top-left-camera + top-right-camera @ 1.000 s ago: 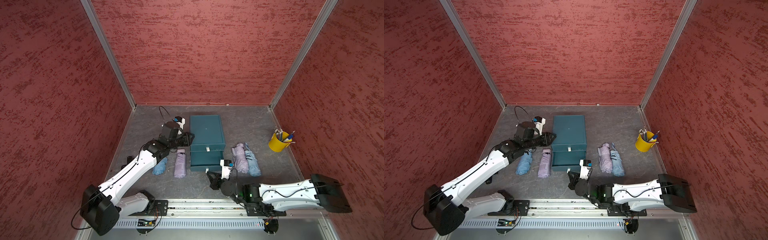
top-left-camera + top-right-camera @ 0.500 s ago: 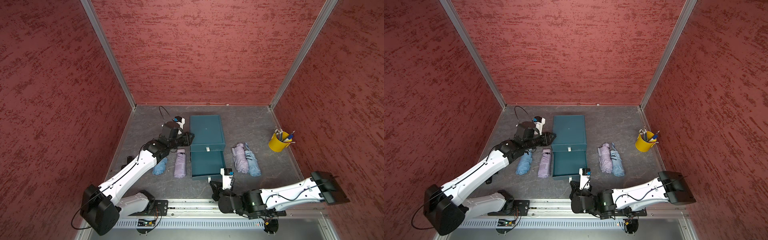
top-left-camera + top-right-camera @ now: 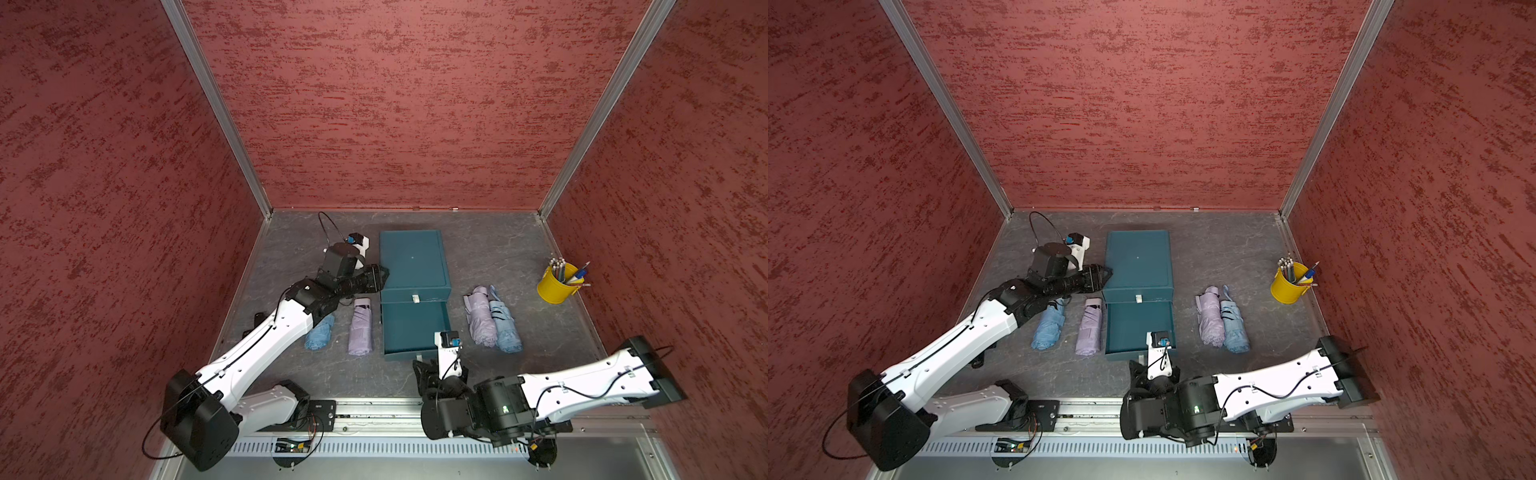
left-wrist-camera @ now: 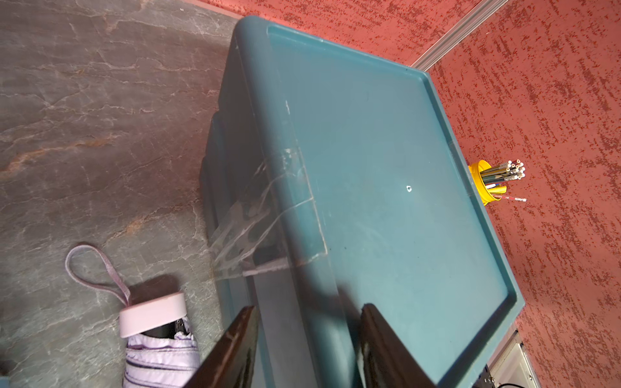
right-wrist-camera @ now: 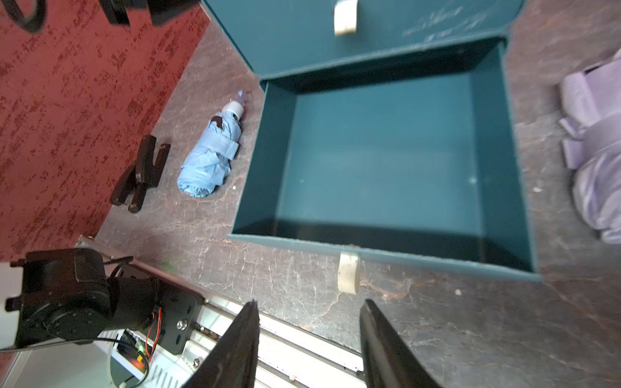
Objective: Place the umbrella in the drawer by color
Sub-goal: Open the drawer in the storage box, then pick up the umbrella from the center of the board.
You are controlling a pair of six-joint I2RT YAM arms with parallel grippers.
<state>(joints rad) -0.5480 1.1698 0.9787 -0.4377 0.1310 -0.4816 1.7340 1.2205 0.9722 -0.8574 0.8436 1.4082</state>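
Right pincer [image 5: 309,302]: released, jaws apart. A second ago it was clenched at the drawer front; now it is drawn back toward the front edge of the bench [image 3: 498,249], clear of the white pull tab [image 5: 348,273].
Lower drawer [image 5: 265,161]: further out than before.
Left pincer [image 4: 309,306]: unmoved, jaws apart astride the top left edge of the teal cabinet [image 3: 413,259]; contact cannot be told.
Umbrellas: four, folded, all on the bench.
- Blue umbrella [image 3: 319,337] and lilac umbrella [image 3: 360,328] lie left of the cabinet.
- Second lilac umbrella [image 3: 480,316] and second blue umbrella [image 3: 503,326] touch each other, right of it.

Yellow pencil cup [image 3: 555,286]: one, near the right edge.
Right arm: low along the front edge.
Left arm: stretched diagonally from the front left corner.
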